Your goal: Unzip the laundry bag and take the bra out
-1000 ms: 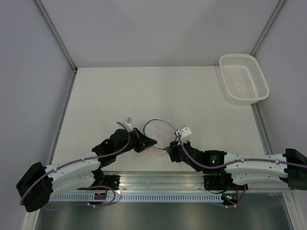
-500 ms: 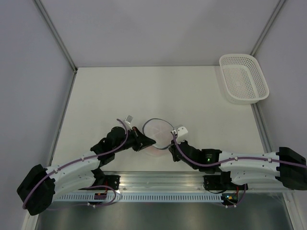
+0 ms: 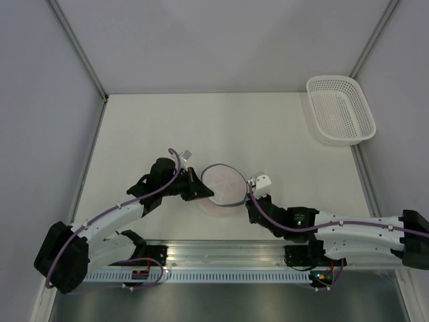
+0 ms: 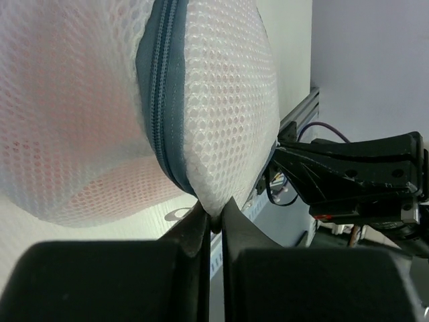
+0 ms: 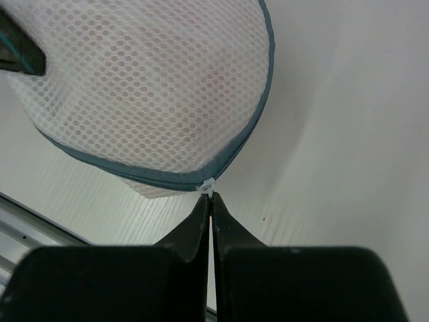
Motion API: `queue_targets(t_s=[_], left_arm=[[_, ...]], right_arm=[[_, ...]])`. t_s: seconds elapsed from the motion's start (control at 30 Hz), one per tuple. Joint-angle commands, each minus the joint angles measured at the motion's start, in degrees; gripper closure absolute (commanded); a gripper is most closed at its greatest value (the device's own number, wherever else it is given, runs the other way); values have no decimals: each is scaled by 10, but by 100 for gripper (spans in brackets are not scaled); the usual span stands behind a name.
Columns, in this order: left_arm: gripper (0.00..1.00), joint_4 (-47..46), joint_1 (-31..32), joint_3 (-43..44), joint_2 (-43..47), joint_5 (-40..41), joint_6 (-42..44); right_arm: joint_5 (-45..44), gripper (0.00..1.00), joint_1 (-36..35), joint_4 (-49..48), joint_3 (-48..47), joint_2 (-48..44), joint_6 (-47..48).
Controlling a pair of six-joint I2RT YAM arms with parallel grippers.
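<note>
White table [image 3: 234, 127], round mesh laundry bag [image 3: 223, 186], soft pink bra [image 5: 198, 77] inside

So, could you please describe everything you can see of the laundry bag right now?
The laundry bag is a small round pouch of white translucent mesh with a grey zipper around its rim, closed where visible. The pink bra shows through the mesh. The bag is near the front edge of the table, between both arms. The left gripper pinches a mesh fold beside the zipper; the right gripper is shut on the white zipper pull.
</note>
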State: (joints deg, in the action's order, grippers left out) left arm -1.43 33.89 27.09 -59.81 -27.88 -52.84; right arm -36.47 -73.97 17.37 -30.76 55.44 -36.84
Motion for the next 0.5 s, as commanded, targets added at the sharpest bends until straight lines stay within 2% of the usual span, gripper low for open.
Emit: queue_targets(t_s=[0.0, 0.17, 0.2, 0.23, 0.3, 0.33, 0.43, 0.47], left_arm=[[98, 27, -21, 72, -67, -50, 124], [96, -3, -26, 213, -214, -94, 140], [87, -1, -26, 232, -229, -96, 132], [64, 3, -26, 254, -239, -92, 106], [47, 6, -25, 249, -236, -76, 83], [36, 5, -23, 223, -223, -40, 60], [25, 3, -21, 143, -149, 21, 19], [24, 3, -21, 122, -129, 31, 6]], right_arm=[[-27, 100, 5, 57, -18, -17, 4], [0, 100, 5, 42, -25, -23, 7], [3, 100, 5, 39, -25, -22, 7], [6, 100, 5, 32, -26, -22, 7], [10, 99, 4, 25, -26, -18, 8], [14, 100, 5, 16, -25, -17, 8], [23, 100, 4, -6, -19, -17, 10], [25, 100, 5, -13, -18, -17, 12]])
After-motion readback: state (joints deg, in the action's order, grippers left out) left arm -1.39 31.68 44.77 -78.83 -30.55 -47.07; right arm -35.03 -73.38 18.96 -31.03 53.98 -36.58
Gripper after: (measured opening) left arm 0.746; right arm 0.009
